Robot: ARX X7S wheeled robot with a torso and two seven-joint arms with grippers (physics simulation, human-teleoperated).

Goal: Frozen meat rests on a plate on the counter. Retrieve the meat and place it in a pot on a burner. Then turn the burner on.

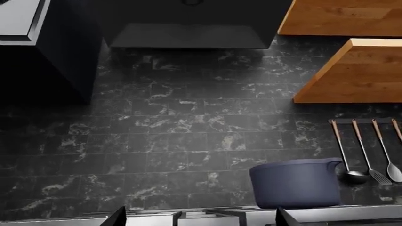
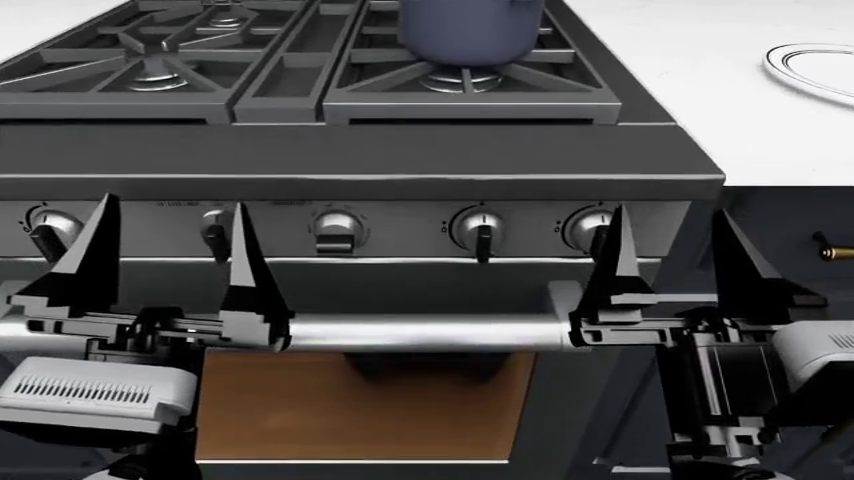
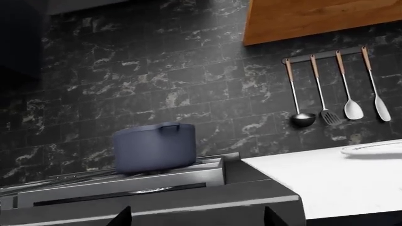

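Left gripper [image 2: 167, 275]: jaws wide, holding nothing, low before the stove knobs [image 2: 478, 228]. Right gripper [image 2: 681, 270]: likewise wide, holding nothing. Pot [image 2: 470, 28]: on right rear burner [image 2: 462, 80]. Plate [image 2: 811, 72]: on white bench [image 2: 747, 120], right of stove. Meat: not visible.

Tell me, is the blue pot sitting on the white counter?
No, the pot stands on the black stove grate over a burner, beside the counter.
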